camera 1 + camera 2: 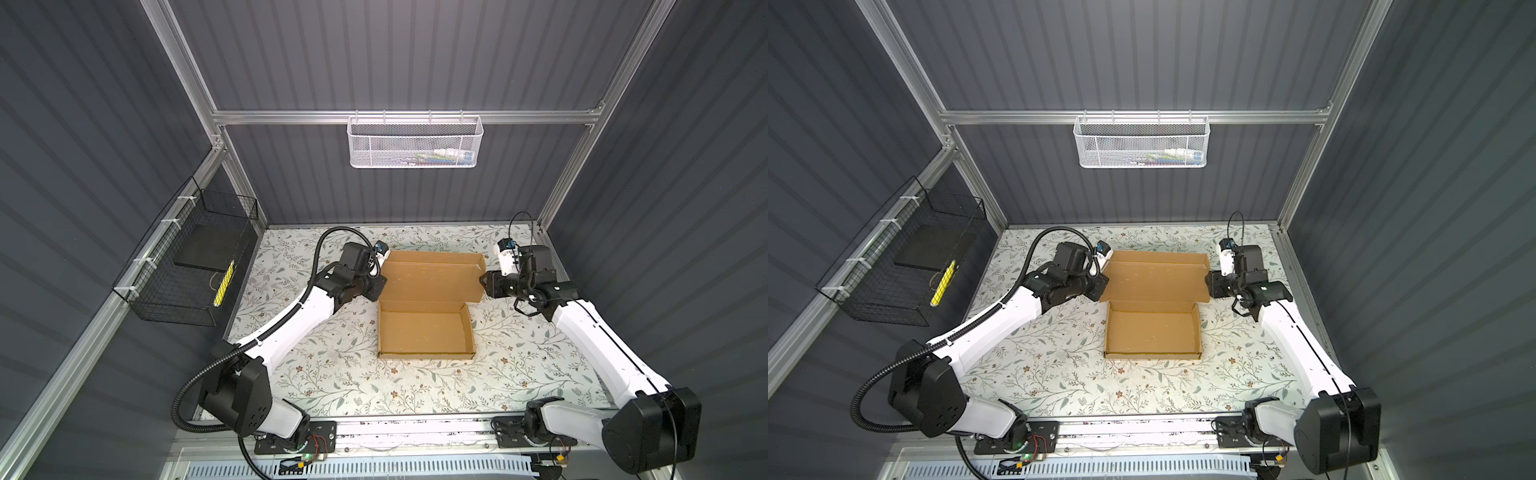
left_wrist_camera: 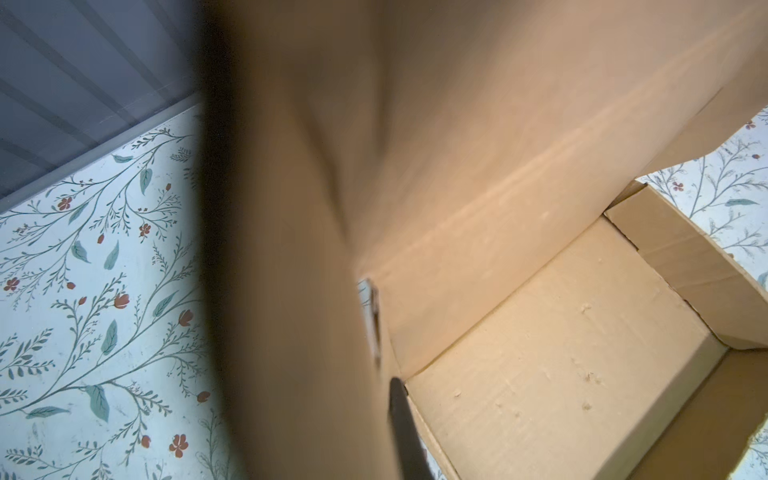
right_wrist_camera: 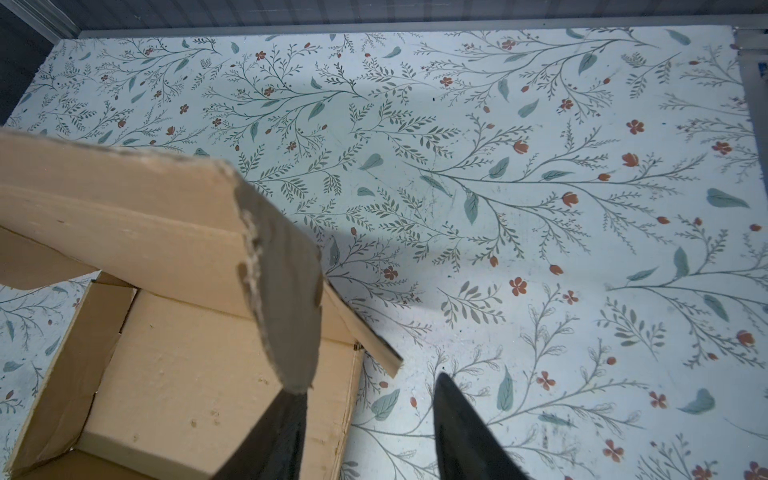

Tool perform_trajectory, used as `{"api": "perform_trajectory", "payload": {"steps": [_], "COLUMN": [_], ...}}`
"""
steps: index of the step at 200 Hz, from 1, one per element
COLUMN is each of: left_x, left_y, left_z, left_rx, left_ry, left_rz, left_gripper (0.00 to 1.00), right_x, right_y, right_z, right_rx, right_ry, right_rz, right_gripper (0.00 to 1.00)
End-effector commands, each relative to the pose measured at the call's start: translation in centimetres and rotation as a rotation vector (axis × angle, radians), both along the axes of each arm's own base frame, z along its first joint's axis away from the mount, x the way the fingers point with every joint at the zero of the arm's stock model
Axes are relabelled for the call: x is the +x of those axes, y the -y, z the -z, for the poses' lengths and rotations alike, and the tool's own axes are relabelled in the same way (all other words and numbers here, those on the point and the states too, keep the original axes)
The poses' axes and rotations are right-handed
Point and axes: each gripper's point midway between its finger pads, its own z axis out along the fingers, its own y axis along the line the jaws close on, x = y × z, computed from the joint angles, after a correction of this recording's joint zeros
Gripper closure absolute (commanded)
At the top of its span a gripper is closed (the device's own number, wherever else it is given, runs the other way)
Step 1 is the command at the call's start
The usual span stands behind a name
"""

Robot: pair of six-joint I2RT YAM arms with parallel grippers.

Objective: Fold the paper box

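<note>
The paper box point(image 1: 422, 332) point(image 1: 1152, 332) is brown cardboard and lies mid-table in both top views. Its front half is a shallow tray with standing walls. The lid point(image 1: 432, 278) rises behind it, tilted back. My left gripper point(image 1: 379, 287) point(image 1: 1100, 286) is at the lid's left edge, shut on the left side flap point(image 2: 291, 291). That flap fills the left wrist view beside one dark finger point(image 2: 405, 428). My right gripper point(image 1: 484, 283) point(image 3: 370, 386) stands open at the lid's right edge. The right side flap point(image 3: 282, 291) hangs over one of its fingers point(image 3: 286, 432), and nothing is pinched.
A black wire basket point(image 1: 191, 266) hangs on the left wall, beside the left arm. A white mesh basket point(image 1: 415, 141) hangs high on the back rail. Aluminium posts stand at the table's back corners. The floral table top point(image 1: 332, 374) spreads in front of the tray.
</note>
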Motion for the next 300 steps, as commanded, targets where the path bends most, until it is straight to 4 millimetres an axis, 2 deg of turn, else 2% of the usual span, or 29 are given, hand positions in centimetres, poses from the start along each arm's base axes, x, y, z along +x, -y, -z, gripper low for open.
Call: {"api": "perform_trajectory", "payload": {"steps": [1,53,104,160,226,274,300], "left_x": [0.6,0.4,0.4,0.4,0.3,0.3,0.2], "left_y": [-0.1,-0.3,-0.5,-0.5,-0.3,-0.1,0.0], "left_z": [-1.6,-1.9,-1.4,-1.2,-1.3,-1.1,-1.1], "left_rx": [0.004,-0.006,0.005,-0.002,-0.032,-0.048,-0.051], "left_ry": [0.058,0.071,0.068,0.064,0.057,0.050,0.049], "left_rz": [0.010,0.001,-0.009,-0.016,-0.020,-0.018,-0.018], "left_gripper": [1.00,1.00,1.00,1.00,1.00,1.00,1.00], "right_x": [-0.3,0.5,1.3,1.7,1.3,1.0,1.2], "right_y": [-0.3,-0.7,-0.6,-1.3,-2.3,-3.0,-3.2], "right_z": [-0.7,-0.4,0.3,0.6,0.4,1.4,1.3], "right_rx": [0.001,-0.003,-0.015,0.019,0.059,0.041,0.038], "right_ry": [-0.002,-0.025,-0.035,-0.052,-0.065,-0.103,-0.098], "right_rz": [-0.033,-0.051,-0.043,-0.063,-0.084,-0.099,-0.099], "right_gripper": [0.49,0.49,0.49,0.50,0.60,0.65,0.66]}}
